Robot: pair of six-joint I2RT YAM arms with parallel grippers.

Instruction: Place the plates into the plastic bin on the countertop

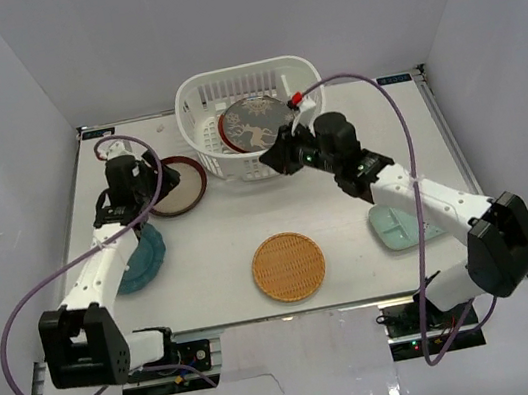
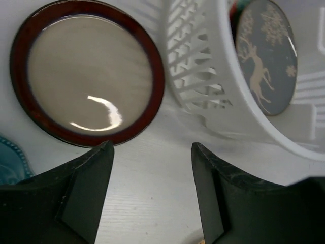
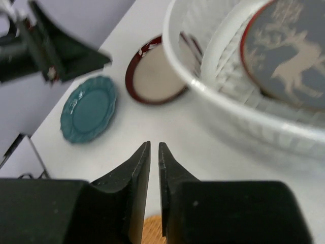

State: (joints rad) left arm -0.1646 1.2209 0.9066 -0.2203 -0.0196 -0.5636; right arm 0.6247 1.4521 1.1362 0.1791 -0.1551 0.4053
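Note:
The white plastic bin [image 1: 203, 147] stands at the back centre and holds the grey deer plate [image 1: 257, 123] leaning on a red-rimmed plate [image 1: 226, 131]. The maroon-rimmed cream plate [image 1: 184, 185] lies left of the bin. My left gripper [image 1: 166, 178] hovers over it, open and empty; in the left wrist view the gripper [image 2: 152, 147] is over bare table between that plate [image 2: 89, 71] and the bin wall [image 2: 203, 76]. My right gripper [image 1: 273, 160] is shut and empty just in front of the bin [image 3: 228, 112]. The dark teal square plate is out of view.
A teal scalloped plate [image 1: 145, 260] lies partly under the left arm. A tan woven plate [image 1: 289, 266] lies front centre. A pale mint rectangular plate [image 1: 396, 226] lies under the right forearm. Pale grey walls close in the countertop [image 1: 220, 235].

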